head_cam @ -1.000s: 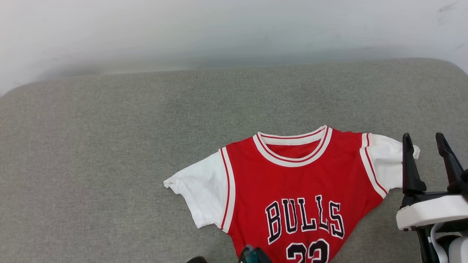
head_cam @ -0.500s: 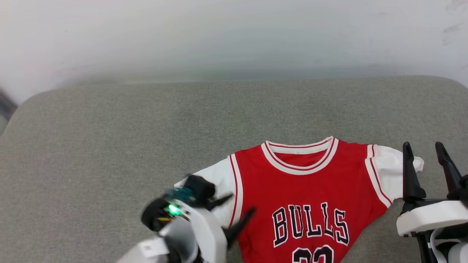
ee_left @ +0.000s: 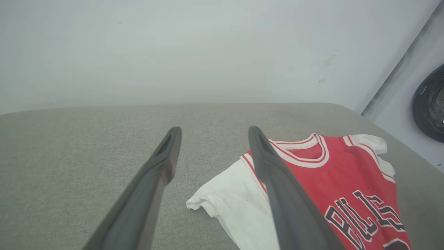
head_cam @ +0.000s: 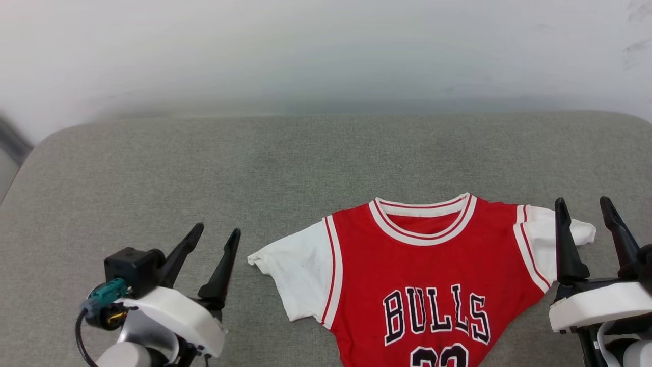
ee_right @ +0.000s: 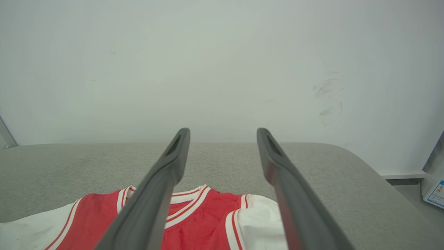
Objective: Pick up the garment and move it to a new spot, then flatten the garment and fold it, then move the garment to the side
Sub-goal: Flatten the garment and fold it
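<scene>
Left gripper (head_cam: pixel 217 229) wide open, empty, near white sleeve, apart from it. Right gripper (head_cam: pixel 582 201) wide open, empty, at other sleeve, contact unclear. Garment (head_cam: pixel 433 265) lies front up, rather flat, on grey cushion (head_cam: pixel 204 168).

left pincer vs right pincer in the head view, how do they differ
The left pincer stands beside the garment, over bare grey cushion; the right pincer overlaps its white sleeve. The left pincer leans toward the view's right; the right pincer stands nearly upright. Both are open and hold nothing.
</scene>
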Motion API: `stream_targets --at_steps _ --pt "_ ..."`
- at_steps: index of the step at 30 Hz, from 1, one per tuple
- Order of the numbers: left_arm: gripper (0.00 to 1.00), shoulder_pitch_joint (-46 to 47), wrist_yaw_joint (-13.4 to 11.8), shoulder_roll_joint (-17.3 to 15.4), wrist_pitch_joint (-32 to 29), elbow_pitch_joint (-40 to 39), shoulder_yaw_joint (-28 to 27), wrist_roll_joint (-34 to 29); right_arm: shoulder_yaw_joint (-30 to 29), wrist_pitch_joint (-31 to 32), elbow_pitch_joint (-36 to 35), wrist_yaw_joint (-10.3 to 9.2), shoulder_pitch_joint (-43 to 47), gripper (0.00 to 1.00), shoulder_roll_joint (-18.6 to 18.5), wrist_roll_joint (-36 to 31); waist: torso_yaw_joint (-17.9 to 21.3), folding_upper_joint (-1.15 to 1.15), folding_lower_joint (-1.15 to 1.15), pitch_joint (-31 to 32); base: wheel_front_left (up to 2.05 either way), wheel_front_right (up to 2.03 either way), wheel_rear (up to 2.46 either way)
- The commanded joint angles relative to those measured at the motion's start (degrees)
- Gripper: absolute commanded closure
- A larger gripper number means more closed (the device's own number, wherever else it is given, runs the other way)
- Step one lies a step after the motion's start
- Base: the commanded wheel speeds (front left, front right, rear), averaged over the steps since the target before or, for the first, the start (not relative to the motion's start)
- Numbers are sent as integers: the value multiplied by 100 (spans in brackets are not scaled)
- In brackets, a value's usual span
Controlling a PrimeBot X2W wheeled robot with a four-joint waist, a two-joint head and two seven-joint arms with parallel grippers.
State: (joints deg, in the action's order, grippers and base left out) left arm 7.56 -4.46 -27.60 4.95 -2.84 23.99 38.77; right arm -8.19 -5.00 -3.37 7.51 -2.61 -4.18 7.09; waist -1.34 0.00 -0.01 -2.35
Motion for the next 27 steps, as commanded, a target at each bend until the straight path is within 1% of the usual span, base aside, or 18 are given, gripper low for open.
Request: stream_targets --at_steps 1,3,4,5,7,11,12,13,15,18,19,23,27 --pt "0 -26 28 -34 -43 22 -16 58 5 3 -21 -4 13 0 -36 21 20 0 1 -39 0 0 0" --pt "0 -84 26 -54 -377 152 -86 373 10 2 -49 -4 1 0 -39 26 42 0 1 -121 0 0 0" --pt "0 -24 110 -208 -570 198 -34 353 22 2 -57 -4 -14 0 -35 27 65 0 1 -172 0 0 0" --pt "0 50 131 -266 -763 256 -39 470 30 -6 -62 -4 -34 0 -27 28 85 0 1 -226 0 0 0" --pt "0 191 274 -348 -1209 327 -9 737 47 -35 -65 -4 -82 0 -7 32 124 0 1 -353 0 0 0" --pt "0 623 455 -658 -2387 471 112 1169 92 -104 -4 -4 -135 0 27 12 190 0 1 -563 0 0 0" --pt "0 770 464 -698 -2676 485 118 1310 98 -120 20 -4 -162 0 36 10 211 0 1 -612 0 0 0" --pt "0 1222 432 -748 -3495 582 121 1710 104 -197 78 -4 -234 0 51 12 266 0 1 -739 0 0 0" --pt "0 1471 397 -728 -4033 726 174 1980 124 -229 124 -4 -257 0 66 12 304 0 1 -813 0 0 0" --pt "0 1832 371 -806 -4604 912 366 1988 188 -285 194 -4 -364 0 81 1 401 0 1 -910 0 0 0" --pt "0 2006 394 -689 -4985 1068 513 2112 213 -324 273 -4 -400 0 99 6 477 0 1 -987 0 0 0" --pt "0 2226 410 -720 -5144 1228 698 1894 209 -372 330 -4 -475 0 115 3 573 0 1 -1096 0 0 0" --pt "0 2358 424 -728 -5073 1466 839 1620 215 -419 384 -4 -511 0 128 18 650 0 1 -1205 0 0 0"
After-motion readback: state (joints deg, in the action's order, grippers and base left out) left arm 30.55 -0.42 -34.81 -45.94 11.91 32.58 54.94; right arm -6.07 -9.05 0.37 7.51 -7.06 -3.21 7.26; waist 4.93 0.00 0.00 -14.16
